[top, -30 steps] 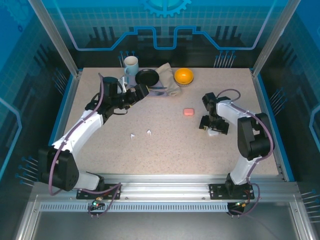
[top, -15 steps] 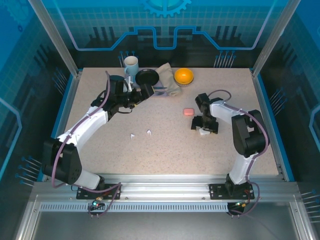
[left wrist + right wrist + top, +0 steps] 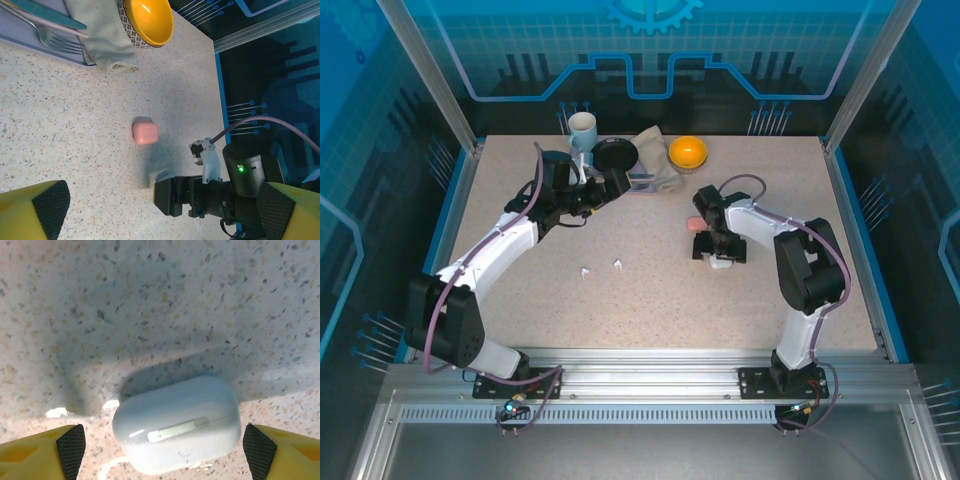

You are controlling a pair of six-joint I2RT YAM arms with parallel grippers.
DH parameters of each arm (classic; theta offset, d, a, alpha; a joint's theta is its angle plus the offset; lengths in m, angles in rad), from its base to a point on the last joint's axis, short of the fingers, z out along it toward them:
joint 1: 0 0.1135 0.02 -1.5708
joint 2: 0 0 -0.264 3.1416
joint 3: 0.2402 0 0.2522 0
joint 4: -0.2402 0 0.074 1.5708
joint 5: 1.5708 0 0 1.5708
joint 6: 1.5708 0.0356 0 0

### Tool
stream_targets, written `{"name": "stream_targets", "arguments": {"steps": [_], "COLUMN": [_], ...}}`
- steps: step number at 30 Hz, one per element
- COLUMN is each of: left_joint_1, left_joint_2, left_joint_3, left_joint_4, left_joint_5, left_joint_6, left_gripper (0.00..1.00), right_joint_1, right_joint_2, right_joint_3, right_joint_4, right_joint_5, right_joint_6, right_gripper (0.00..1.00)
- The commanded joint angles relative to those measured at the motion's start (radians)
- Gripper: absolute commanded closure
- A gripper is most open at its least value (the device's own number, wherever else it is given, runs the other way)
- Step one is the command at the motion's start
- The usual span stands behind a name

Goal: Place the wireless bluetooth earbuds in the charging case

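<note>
Two white earbuds (image 3: pixel 586 271) (image 3: pixel 617 264) lie apart on the table in front of centre. A white charging case (image 3: pixel 177 430), lid closed, stands on the table between the pads of my right gripper (image 3: pixel 160 445). The jaws are open around it, with a gap on the left side and the right pad close to it. From above, that gripper (image 3: pixel 718 255) points down over the white case (image 3: pixel 721 263), just in front of a pink case (image 3: pixel 696 224). My left gripper (image 3: pixel 610 183) hovers wide open near the back; its camera looks at the pink case (image 3: pixel 145 132).
Along the back edge stand a mug (image 3: pixel 582 130), a black plate (image 3: pixel 615 154), a folded cloth (image 3: pixel 655 170) and an orange bowl (image 3: pixel 687 152). A fork (image 3: pixel 45 37) lies on a tray beside the cloth (image 3: pixel 107 35). The right arm's gripper (image 3: pixel 175 200) shows below the pink case.
My right gripper has slid left, the white case moving with it, and now stands next to the pink case. My left arm has shifted slightly to the right.
</note>
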Motion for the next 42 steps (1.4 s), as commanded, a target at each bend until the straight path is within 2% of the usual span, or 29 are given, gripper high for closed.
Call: {"name": "stream_targets", "arguments": {"steps": [1, 9, 16, 26, 32, 42], "left_joint_1": [-0.009, -0.009, -0.013, -0.046, -0.109, -0.294], "left_joint_2": [0.008, 0.007, 0.004, 0.003, -0.04, -0.039], "left_joint_3": [0.036, 0.035, 0.03, -0.001, -0.156, -0.391], "left_joint_4": [0.007, 0.009, 0.01, 0.025, 0.152, 0.465], "left_joint_5": [-0.001, 0.0, 0.001, -0.016, -0.065, -0.183], "left_joint_6": [0.013, 0.014, 0.017, 0.016, 0.011, 0.006], "left_gripper": [0.01, 0.01, 0.01, 0.01, 0.01, 0.01], "right_joint_1": [0.002, -0.042, -0.068, -0.054, -0.058, -0.102], "right_joint_2": [0.048, 0.089, 0.053, -0.044, -0.138, -0.242], "right_joint_3": [0.046, 0.027, -0.019, -0.098, -0.103, -0.086], "right_joint_4": [-0.049, -0.032, -0.004, 0.041, 0.092, 0.178], "right_joint_5": [0.039, 0.001, -0.053, -0.101, -0.195, -0.344], "right_joint_6": [-0.005, -0.011, -0.007, 0.098, 0.186, 0.342], "right_gripper": [0.15, 0.2, 0.42, 0.49, 0.5, 0.5]}}
